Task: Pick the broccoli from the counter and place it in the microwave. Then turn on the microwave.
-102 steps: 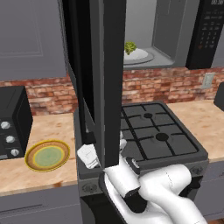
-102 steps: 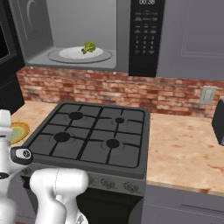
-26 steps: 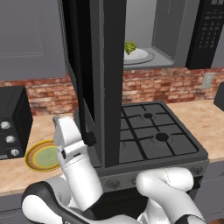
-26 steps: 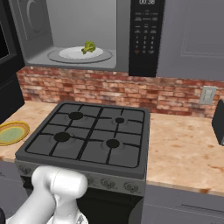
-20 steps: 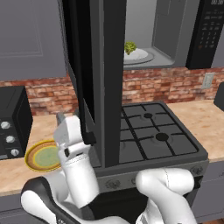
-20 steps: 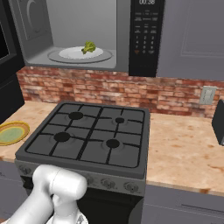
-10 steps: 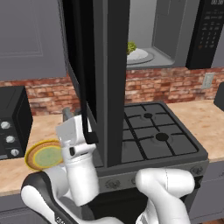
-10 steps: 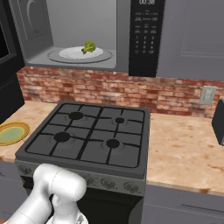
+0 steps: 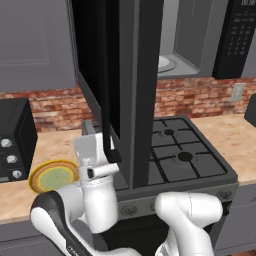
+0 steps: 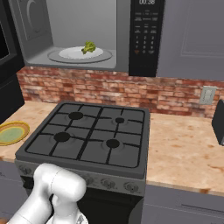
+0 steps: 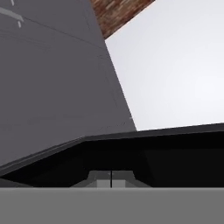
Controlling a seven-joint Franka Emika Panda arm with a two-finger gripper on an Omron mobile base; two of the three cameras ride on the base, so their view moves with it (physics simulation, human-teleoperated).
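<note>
Broccoli (image 10: 89, 47) unmoved; end effector (image 9: 93, 131) higher

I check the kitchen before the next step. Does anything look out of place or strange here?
Nothing is spilled or damaged. The microwave door stands wide open over the counter with the broccoli on the turntable inside, and the shut gripper is beside the door.
</note>
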